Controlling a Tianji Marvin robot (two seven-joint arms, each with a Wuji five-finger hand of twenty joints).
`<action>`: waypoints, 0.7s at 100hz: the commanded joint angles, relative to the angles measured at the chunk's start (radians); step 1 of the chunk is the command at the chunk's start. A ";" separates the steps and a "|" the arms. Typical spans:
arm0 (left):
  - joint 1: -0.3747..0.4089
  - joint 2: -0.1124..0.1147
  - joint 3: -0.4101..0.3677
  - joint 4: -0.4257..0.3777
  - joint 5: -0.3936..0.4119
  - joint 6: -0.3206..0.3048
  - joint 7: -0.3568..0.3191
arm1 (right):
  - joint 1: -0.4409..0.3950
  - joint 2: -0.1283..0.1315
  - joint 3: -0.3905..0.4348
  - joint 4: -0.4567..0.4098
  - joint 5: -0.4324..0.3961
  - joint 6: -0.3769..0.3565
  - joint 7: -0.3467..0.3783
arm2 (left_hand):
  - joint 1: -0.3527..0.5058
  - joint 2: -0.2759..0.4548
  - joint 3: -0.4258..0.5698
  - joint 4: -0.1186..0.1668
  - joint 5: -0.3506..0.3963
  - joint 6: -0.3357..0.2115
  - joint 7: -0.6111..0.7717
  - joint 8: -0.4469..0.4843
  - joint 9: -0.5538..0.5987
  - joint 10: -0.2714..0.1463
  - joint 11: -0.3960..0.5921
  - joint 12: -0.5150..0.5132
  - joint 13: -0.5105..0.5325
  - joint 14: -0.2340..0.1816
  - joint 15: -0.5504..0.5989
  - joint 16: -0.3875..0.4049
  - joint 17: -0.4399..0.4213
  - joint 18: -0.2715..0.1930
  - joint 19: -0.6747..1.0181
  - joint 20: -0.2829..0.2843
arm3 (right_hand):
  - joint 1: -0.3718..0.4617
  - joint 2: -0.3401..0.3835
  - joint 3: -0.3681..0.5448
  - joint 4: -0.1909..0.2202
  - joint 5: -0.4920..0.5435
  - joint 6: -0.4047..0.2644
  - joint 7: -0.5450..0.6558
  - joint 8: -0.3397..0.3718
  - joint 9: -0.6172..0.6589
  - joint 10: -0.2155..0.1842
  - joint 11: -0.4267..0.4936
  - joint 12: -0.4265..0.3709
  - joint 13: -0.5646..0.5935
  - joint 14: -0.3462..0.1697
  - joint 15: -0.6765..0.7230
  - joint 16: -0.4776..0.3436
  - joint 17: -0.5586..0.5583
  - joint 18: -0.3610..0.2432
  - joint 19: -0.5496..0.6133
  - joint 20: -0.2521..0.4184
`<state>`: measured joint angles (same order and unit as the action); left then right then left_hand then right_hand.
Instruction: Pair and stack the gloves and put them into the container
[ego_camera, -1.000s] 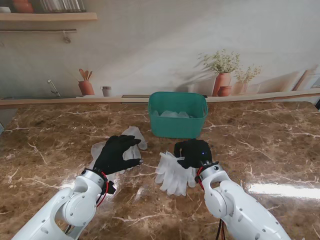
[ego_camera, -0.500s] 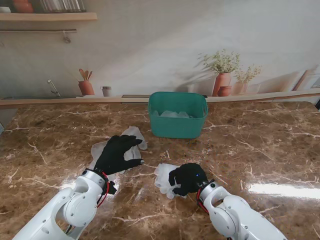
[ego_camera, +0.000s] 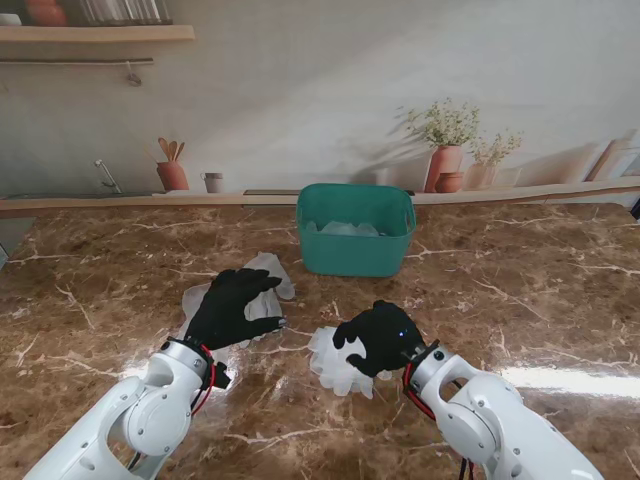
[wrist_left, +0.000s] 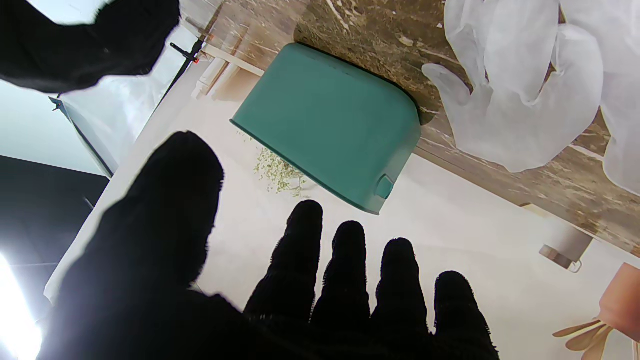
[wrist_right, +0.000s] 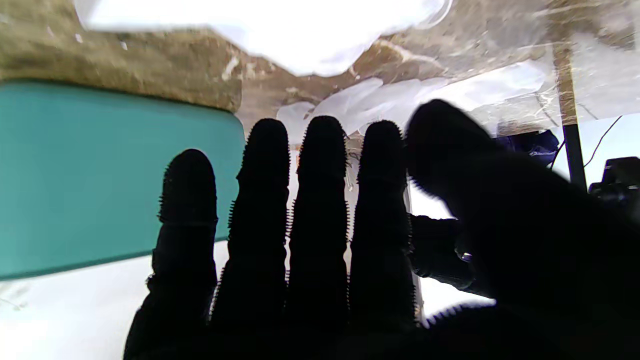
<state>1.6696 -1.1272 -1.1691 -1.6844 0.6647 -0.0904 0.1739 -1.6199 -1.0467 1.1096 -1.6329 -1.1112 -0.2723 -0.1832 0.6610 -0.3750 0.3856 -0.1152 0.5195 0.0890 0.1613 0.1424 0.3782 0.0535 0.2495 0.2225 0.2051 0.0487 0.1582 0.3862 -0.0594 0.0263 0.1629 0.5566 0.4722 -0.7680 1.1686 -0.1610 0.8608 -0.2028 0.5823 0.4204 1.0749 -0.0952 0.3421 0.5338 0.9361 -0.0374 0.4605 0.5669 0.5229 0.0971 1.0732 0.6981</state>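
Both hands wear black coverings and sit low over the marble table (ego_camera: 520, 300), palms down. On the left, the left hand (ego_camera: 232, 306) hovers flat over a translucent white glove (ego_camera: 262, 285), fingers stretched out and slightly spread toward the far side; it neither presses nor grips, and nothing is pinched in it. Its wrist camera shows the fingers (wrist_left: 345, 270) straight and apart, with pale glove material (wrist_left: 520, 95) spread on the stone beyond them.

To the right, the right hand (ego_camera: 378, 337) hovers over a second bunch of white gloves (ego_camera: 335, 362), whose fingers fan out toward me from under the palm. Its fingers are partly open above the material, and from the stand view it does not grasp the gloves but only covers them. The right wrist view shows four fingers (wrist_right: 320, 210) held straight and close together, thumb alongside, with white glove film beyond them.

Farther from me, roughly between the two hands and set back on the table, stands the green container (ego_camera: 355, 235), upright, with something pale and translucent already lying inside. Both glove bunches lie on the table, well apart from the container and near each other, a strip of bare marble between them.
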 joint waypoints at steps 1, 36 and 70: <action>0.018 0.002 -0.010 -0.018 0.009 -0.004 0.007 | 0.078 0.002 -0.026 0.023 -0.018 -0.016 0.008 | -0.005 0.033 -0.042 0.034 0.026 -0.025 0.008 0.009 0.001 -0.026 -0.022 -0.008 -0.014 -0.051 -0.038 -0.015 0.000 -0.016 -0.030 -0.006 | 0.075 -0.019 0.099 -0.027 -0.033 -0.008 -0.046 0.009 -0.029 -0.029 -0.024 0.029 0.001 -0.037 -0.045 -0.040 -0.009 -0.026 -0.054 -0.043; 0.047 0.005 -0.041 -0.044 0.022 -0.006 0.002 | 0.368 0.021 -0.316 0.228 -0.029 -0.063 0.061 | -0.004 0.033 -0.046 0.034 0.027 -0.028 0.007 0.008 0.002 -0.030 -0.023 -0.009 -0.013 -0.056 -0.038 -0.016 0.000 -0.015 -0.028 -0.006 | 0.192 -0.063 0.168 0.047 -0.217 0.033 -0.265 -0.027 -0.282 -0.033 -0.169 -0.242 -0.158 -0.086 -0.278 -0.239 -0.061 -0.082 -0.236 -0.153; 0.061 0.006 -0.058 -0.055 0.028 -0.007 -0.001 | 0.526 0.039 -0.541 0.358 -0.043 -0.026 0.085 | -0.004 0.032 -0.042 0.034 0.025 -0.027 0.006 0.008 0.003 -0.029 -0.024 -0.009 -0.012 -0.054 -0.040 -0.017 0.000 -0.018 -0.029 -0.008 | 0.120 -0.119 0.079 0.021 -0.442 0.147 -0.401 -0.088 -0.452 -0.014 -0.141 -0.290 -0.296 -0.073 -0.284 -0.271 -0.163 -0.068 -0.290 -0.117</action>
<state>1.7246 -1.1242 -1.2296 -1.7360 0.6920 -0.0986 0.1735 -1.0953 -1.0108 0.5720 -1.3014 -1.1449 -0.3227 -0.1082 0.6612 -0.3750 0.3630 -0.1059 0.5195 0.0889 0.1613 0.1424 0.3782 0.0532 0.2495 0.2225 0.2051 0.0486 0.1582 0.3860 -0.0594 0.0263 0.1628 0.5563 0.6222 -0.8450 1.2462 -0.1436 0.4655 -0.0844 0.2040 0.3467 0.6315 -0.1162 0.1726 0.2347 0.6712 -0.1035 0.1685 0.3111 0.3710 0.0215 0.7930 0.5612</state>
